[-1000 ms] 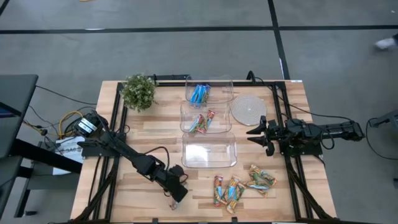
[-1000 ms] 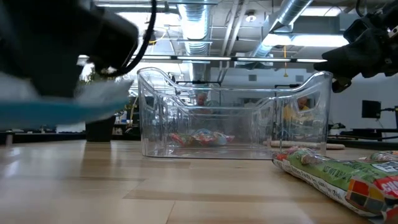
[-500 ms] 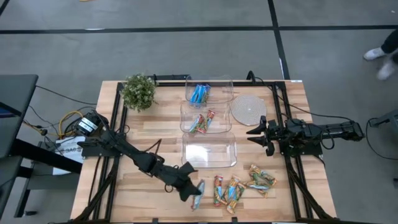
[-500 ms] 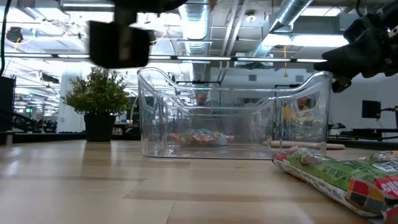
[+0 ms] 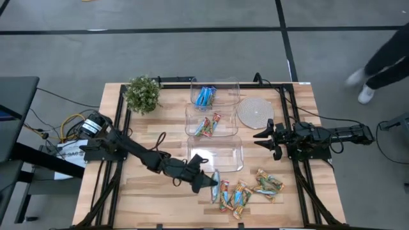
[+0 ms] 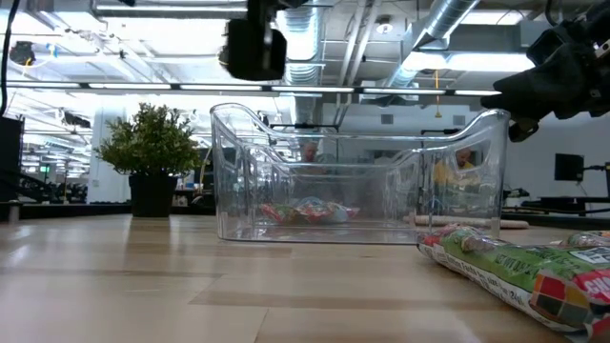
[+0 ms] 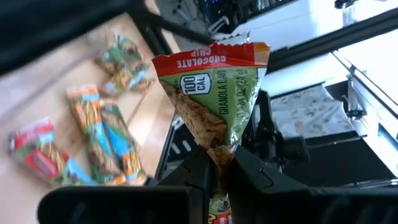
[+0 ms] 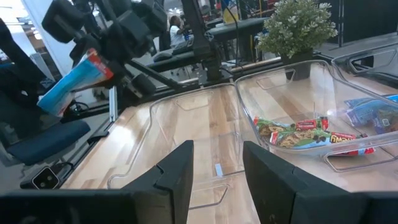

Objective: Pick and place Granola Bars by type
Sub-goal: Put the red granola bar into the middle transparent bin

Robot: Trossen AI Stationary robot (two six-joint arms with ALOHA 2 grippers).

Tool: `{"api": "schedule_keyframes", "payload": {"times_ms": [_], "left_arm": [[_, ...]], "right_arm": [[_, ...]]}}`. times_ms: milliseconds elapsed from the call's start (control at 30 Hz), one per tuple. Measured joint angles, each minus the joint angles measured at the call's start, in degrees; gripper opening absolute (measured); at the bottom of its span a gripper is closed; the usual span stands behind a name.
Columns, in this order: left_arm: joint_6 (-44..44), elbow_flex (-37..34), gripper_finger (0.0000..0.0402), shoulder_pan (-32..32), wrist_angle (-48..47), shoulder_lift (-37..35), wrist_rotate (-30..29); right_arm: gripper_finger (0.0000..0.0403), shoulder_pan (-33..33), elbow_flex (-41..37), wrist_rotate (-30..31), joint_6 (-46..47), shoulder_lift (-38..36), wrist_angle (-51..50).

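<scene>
My left gripper (image 5: 209, 181) hangs above the table's near middle, just near of the empty near tub (image 5: 215, 154), shut on one granola bar (image 7: 214, 93) with a red-and-green wrapper. The right wrist view shows this bar (image 8: 73, 79) by its pale blue face. Several more bars (image 5: 246, 190) lie flat on the table to its right, also showing in the left wrist view (image 7: 99, 134). The middle tub (image 5: 209, 121) holds red-green bars and the far tub (image 5: 213, 94) blue ones. My right gripper (image 5: 263, 138) waits open at the table's right, touching nothing. My left gripper pinches the bar between its two fingers (image 7: 198, 177) around the middle of the wrapper (image 7: 219, 152), which is crumpled narrow there. The bar is lifted clear of the table and sticks out forward past the fingertips, its red end (image 7: 211, 55) farthest from them.
A potted plant (image 5: 142, 94) stands at the far left corner and a round woven mat (image 5: 254, 112) lies right of the tubs. Bare wood stretches over the near left of the table. A person's leg (image 5: 383, 61) shows on the floor beyond the right side.
My left gripper has carried the bar from the table's near left toward the right and slightly toward the far edge, rising as it went. It now hangs just near of the near tub, staying shut on the bar throughout.
</scene>
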Motion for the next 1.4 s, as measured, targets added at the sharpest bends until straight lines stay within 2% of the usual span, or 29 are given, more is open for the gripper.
{"api": "schedule_keyframes", "payload": {"times_ms": [200,433,667,900,1233,1400], "left_arm": [[3.79,1.34,0.0027,5.16,0.48,-0.02,4.45],[7.17,1.79,0.0027,14.83,2.91,-0.09,9.51],[10.83,1.79,0.0027,25.76,3.48,-0.09,20.10],[10.81,1.79,0.0027,33.06,3.25,-0.09,24.68],[12.75,1.79,0.0027,35.80,-1.73,-0.13,24.47],[15.84,1.88,0.0027,36.51,-8.63,-0.11,20.35]], "right_arm": [[0.0133,0.00,0.00,0.01,-0.01,-0.02,0.00],[0.0133,0.00,0.00,0.02,0.01,-0.02,0.00],[0.0134,-0.02,0.00,0.00,-0.02,-0.02,0.00],[0.0133,-0.01,0.00,0.01,-0.01,0.00,0.00],[0.0133,0.01,0.00,0.00,0.01,-0.02,0.00],[0.0134,0.00,0.00,0.01,-0.02,-0.01,0.00]]}}
